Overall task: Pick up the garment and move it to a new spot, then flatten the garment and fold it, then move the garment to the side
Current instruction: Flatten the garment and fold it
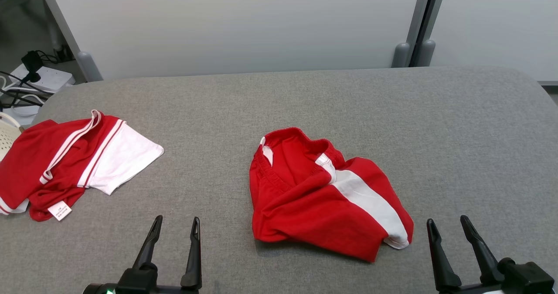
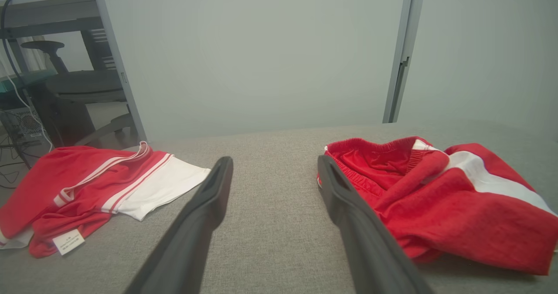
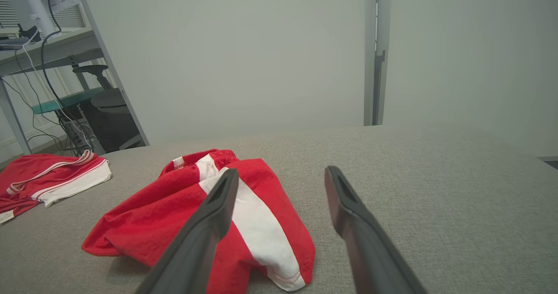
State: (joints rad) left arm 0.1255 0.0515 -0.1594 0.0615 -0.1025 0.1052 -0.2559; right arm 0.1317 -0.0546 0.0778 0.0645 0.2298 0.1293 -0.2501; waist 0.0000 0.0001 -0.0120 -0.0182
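I am watching the red-and-white garment (image 1: 322, 198) lying crumpled just right of the middle of the head frame, on the grey cloth-covered desk (image 1: 305, 98). Its waistband is opening toward the top of the frame, and a white stripe is running down to its lower right corner. My left pincer (image 1: 176, 220) is hovering at the lower left, fingers spread and holding nothing, a little apart from the garment's left edge. My right pincer (image 1: 447, 219) is hovering at the lower right, also spread and empty, just beside the garment's white-hemmed corner. A second red-and-white piece (image 1: 65, 163) is lying at the left edge of the frame, well apart from the garment, with a small white label (image 1: 59, 210) showing at its lower edge.
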